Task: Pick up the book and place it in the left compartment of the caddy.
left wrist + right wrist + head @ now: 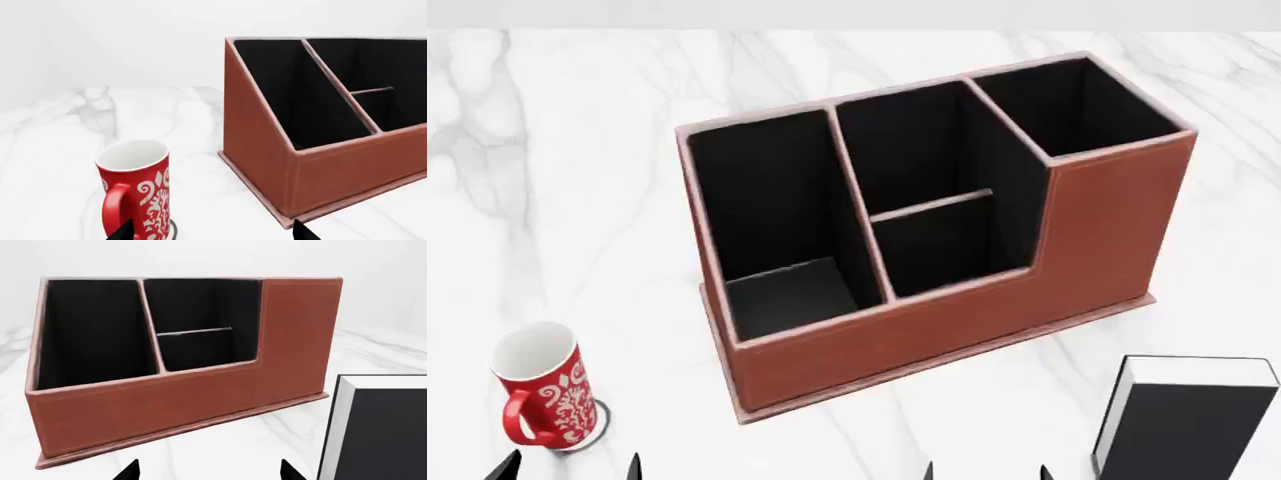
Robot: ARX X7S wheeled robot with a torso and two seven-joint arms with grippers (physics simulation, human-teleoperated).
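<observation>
The caddy (961, 290) stands on the white marble table (561, 200), ahead of both end effectors. Its left compartment (777, 225) is the wide undivided cell at the end nearest the left end effector; only its black walls and dark floor show inside.

Left end effector (212, 231): only two dark fingertips (123, 232) show at the frame edge, well apart from each other, so it is spread and holds nothing. The head view shows the same pair (567, 467) at its lower edge. The mug (135, 192) stands upright just ahead of this end effector, toward its outer finger, handle turned toward the wrist camera. The caddy's near corner lies just ahead of the inner finger. The mug and caddy stand apart.

Right end effector (210, 470): two dark fingertips (128, 471) show, well apart, so it is spread and holds nothing. The head view shows them (985, 470) at its lower edge.

The book (1188, 415) rests on the table, just beside the right end effector on its outer side, near the caddy's tall end but not touching it. Its black cover and white page edges (333, 425) are visible. No finger touches the book.
</observation>
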